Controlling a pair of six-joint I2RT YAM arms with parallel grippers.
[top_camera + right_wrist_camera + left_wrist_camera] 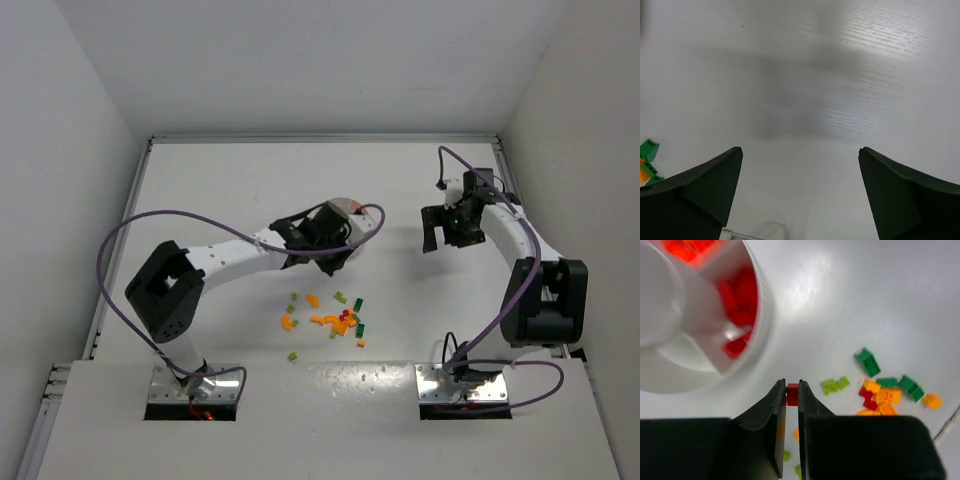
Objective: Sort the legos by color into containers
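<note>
My left gripper (792,385) is shut on a small red lego (792,394) well above the table, beside the round white dish (765,315). One wedge of the dish holds red legos (737,295). Loose legos (885,390) in green, orange, red and yellow lie to the right, with a dark green one (867,361) apart. From above, the left gripper (328,258) covers most of the dish (345,207), and the pile (335,318) lies just in front. My right gripper (432,240) hangs open over bare table (800,152), nothing between its fingers.
Green legos (649,150) show at the left edge of the right wrist view. White walls close in the table at the back and on both sides. Purple cables loop off both arms.
</note>
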